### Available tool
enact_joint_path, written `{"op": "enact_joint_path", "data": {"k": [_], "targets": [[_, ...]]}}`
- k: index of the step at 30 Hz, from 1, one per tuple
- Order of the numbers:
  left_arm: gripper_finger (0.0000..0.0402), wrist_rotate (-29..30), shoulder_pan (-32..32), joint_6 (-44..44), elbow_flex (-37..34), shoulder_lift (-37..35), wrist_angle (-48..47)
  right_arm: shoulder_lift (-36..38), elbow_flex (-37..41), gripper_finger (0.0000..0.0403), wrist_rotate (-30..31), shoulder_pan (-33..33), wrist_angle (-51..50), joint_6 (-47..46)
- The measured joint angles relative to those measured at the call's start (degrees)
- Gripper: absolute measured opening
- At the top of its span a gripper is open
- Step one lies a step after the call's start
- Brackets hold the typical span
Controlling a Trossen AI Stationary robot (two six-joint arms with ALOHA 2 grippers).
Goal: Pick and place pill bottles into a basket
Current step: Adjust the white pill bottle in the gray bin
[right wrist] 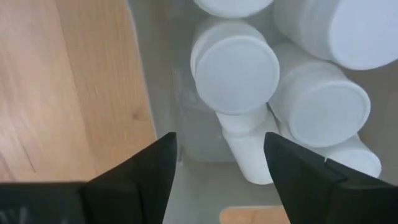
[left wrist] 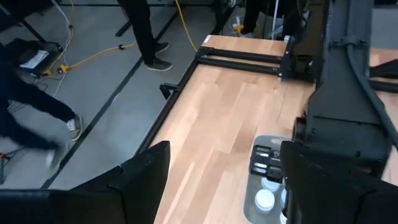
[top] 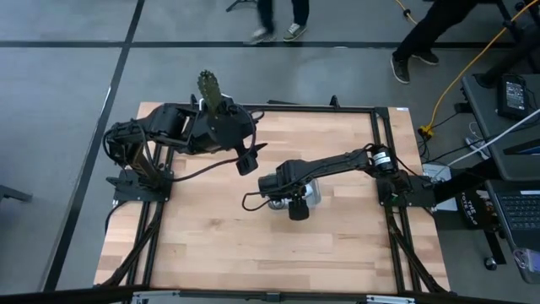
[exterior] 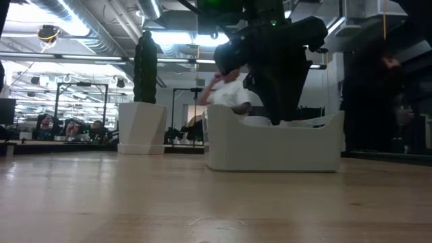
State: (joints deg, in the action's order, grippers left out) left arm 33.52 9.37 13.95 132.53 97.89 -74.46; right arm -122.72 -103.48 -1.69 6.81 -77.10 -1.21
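The pale basket [top: 310, 194] stands on the wooden table right of centre; in the low view it is a low white bin [exterior: 273, 150]. Several white pill bottles are inside: some upright, caps up [right wrist: 235, 67], and one lying on its side [right wrist: 244, 144]. My right gripper [right wrist: 221, 165] points straight down into the basket [right wrist: 163, 93], open, its fingers on either side of the lying bottle. My left gripper [top: 246, 160] hangs open in the air left of the basket, holding nothing, and it sees the basket [left wrist: 261, 158] past my right arm. My right gripper has one finger [right wrist: 292, 168] right beside the lying bottle's side [right wrist: 261, 152], and I cannot tell whether they touch. The other finger stands clear of it. The bottle rests on the basket floor.
A white hexagonal pot with a cactus [exterior: 142, 128] [top: 211, 84] stands at the table's far edge, behind my left arm. A black frame runs round the table [top: 399, 134]. People walk on the floor beyond the far edge [top: 278, 17]. Bare wood lies toward the near edge [top: 253, 253].
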Motion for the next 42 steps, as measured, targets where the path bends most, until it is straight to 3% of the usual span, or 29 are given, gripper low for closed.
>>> {"op": "enact_joint_path", "data": {"k": [12,15,21,27,36,42], "targets": [[0.0296,2.2,1.1,-0.7,0.0,-0.4,-3.4,0.3,0.0,0.0268,1.8,1.7,-5.9,-8.4],[0.0296,3.9,1.8,-1.9,0.1,-1.7,-3.9,2.7,3.0,0.0267,3.6,3.5,0.2,-8.6],[0.0296,6.2,4.0,-3.9,0.1,-6.3,-4.2,12.9,16.2,0.0265,8.4,5.5,8.8,-10.6],[0.0296,9.3,4.8,-7.4,0.2,-11.3,-4.2,21.3,24.4,0.0265,7.7,4.7,14.2,-9.3],[0.0296,10.5,4.8,-10.6,0.1,-17.1,-7.3,22.0,25.9,0.0266,7.1,3.8,20.3,-5.7],[0.0296,10.5,4.8,-9.3,0.1,-18.8,-10.9,22.0,25.9,0.0300,6.1,3.7,22.9,-8.6]]}}
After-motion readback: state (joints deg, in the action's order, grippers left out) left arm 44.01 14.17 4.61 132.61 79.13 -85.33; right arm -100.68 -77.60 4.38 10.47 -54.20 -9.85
